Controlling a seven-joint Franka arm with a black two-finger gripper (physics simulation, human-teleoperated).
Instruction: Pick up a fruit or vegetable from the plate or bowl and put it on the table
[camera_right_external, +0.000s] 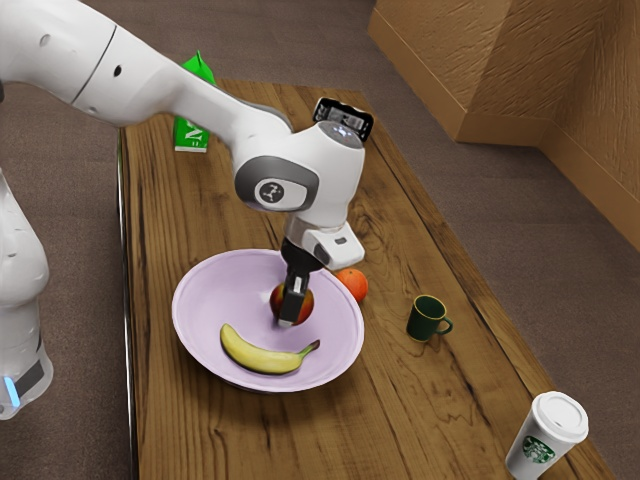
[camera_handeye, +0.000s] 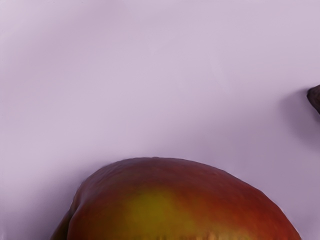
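My gripper (camera_right_external: 294, 298) is down inside the light purple bowl (camera_right_external: 195, 310), right at a round red fruit (camera_right_external: 276, 302) and partly covering it. Whether it grips the fruit is hidden. In the wrist view the red fruit (camera_handeye: 175, 205), with a yellow-green patch, lies close under the hand, against the bowl's pale surface (camera_handeye: 150, 75). A yellow banana (camera_right_external: 262, 358) rests in the bowl near the fruit; its dark tip (camera_handeye: 315, 98) shows in the wrist view.
An orange (camera_right_external: 352, 285) sits just outside the bowl's rim. Also on the wooden table (camera_right_external: 400, 420) are a dark green mug (camera_right_external: 424, 320), a white lidded cup (camera_right_external: 545, 435), a green package (camera_right_external: 190, 135) and a black item (camera_right_external: 357, 120) behind the arm.
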